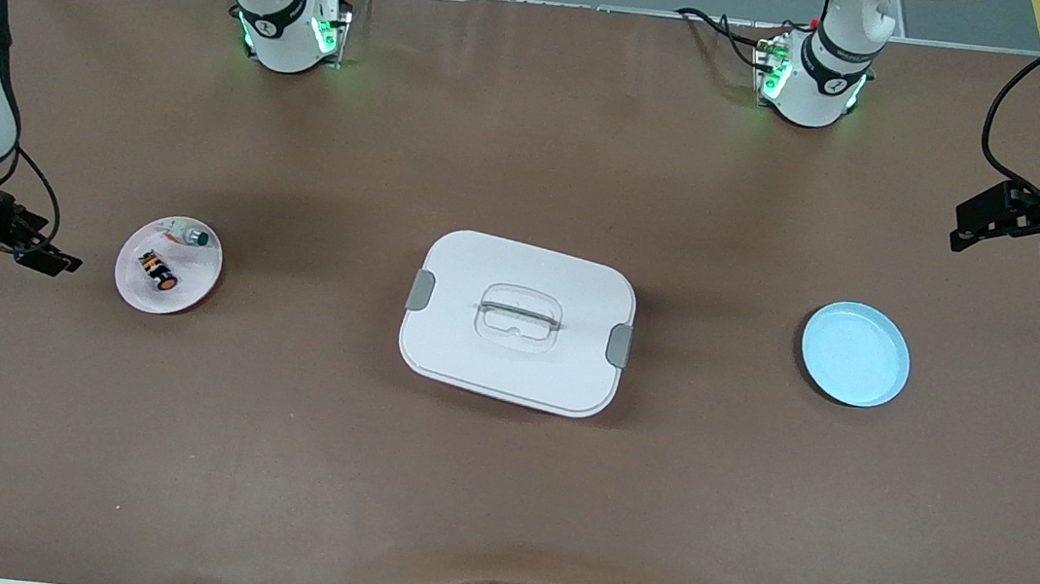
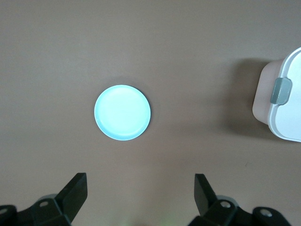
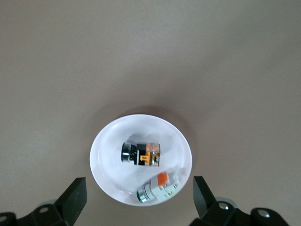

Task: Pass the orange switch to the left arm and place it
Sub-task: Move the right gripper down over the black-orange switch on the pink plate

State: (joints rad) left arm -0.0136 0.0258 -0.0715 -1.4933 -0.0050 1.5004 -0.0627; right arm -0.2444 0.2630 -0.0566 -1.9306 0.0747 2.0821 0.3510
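Both end effectors hang open and empty, right [image 1: 54, 259] beside the pink plate [image 1: 198, 280] holding the orange switch [image 1: 157, 271], left [image 1: 978, 227] (waiting) near the blue plate [image 1: 855, 355]; pickup comes next, routed clear of the mid-surface box [image 1: 517, 321].

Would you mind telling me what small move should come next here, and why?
Probably the right gripper should come over the pink plate and lower onto the orange switch. Its jaws are open and empty beside that plate, and the switch lies there near the white switch. The left gripper waits open near the blue plate.
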